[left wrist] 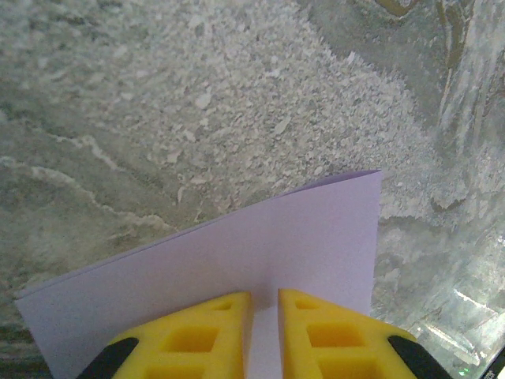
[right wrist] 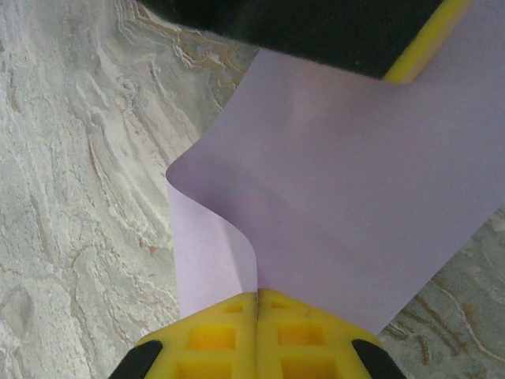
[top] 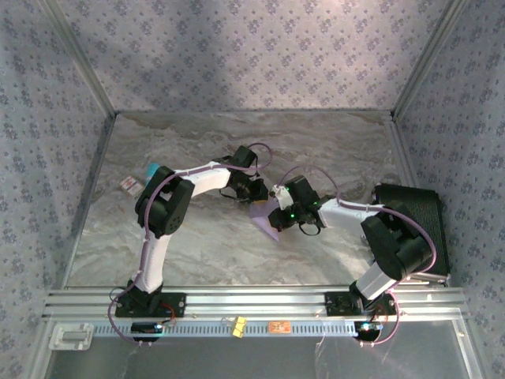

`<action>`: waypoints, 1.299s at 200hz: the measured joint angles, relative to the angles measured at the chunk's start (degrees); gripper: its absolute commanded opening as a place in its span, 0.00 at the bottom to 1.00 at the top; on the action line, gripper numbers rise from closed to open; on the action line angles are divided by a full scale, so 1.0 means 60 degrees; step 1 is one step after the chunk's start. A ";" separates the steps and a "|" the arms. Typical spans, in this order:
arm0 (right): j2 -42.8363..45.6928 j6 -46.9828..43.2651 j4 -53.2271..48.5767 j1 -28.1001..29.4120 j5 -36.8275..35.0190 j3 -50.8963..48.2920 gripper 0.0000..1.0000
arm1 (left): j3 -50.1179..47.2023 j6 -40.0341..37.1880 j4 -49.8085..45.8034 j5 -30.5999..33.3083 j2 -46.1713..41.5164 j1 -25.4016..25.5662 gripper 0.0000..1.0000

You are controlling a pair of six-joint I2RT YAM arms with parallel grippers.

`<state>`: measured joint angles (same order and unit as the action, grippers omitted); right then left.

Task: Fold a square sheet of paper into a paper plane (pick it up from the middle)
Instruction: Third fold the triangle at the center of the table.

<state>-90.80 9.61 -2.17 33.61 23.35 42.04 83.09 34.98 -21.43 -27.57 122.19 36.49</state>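
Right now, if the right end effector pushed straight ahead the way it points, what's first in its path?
The lavender sheet of paper it pinches stretches ahead of the right end effector; past that, the left end effector, probably close, though depth is hard to judge.

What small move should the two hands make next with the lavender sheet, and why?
Probably lower the right hand toward the marble table and press the fold flat. Both it and the left hand pinch the lavender sheet. Beside the right hand's fingers the paper curls over in a soft, uncreased bend, so the fold looks unfinished.
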 measured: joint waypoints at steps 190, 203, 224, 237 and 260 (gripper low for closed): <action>0.0004 0.0222 0.0018 0.0000 -0.0342 -0.0189 0.02 | -0.0025 0.0029 0.0036 -0.0004 0.0000 0.0000 0.18; 0.0004 0.0248 0.0018 0.0000 -0.0423 -0.0189 0.02 | -0.0025 0.0029 0.0036 -0.0004 0.0000 0.0000 0.18; 0.0004 0.0255 0.0011 0.0000 -0.0514 -0.0189 0.02 | -0.0044 0.0033 0.0058 -0.0004 0.0000 0.0000 0.18; 0.0004 0.0259 0.0007 0.0000 -0.0517 -0.0189 0.02 | -0.0062 0.0033 0.0084 -0.0007 -0.0004 0.0000 0.18; 0.0004 0.0259 -0.0011 0.0000 -0.0535 -0.0189 0.02 | -0.0069 0.0033 0.0095 -0.0007 -0.0007 0.0000 0.18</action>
<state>-90.78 11.16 -2.24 33.61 20.14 40.91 82.67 35.18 -20.86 -27.62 122.15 36.49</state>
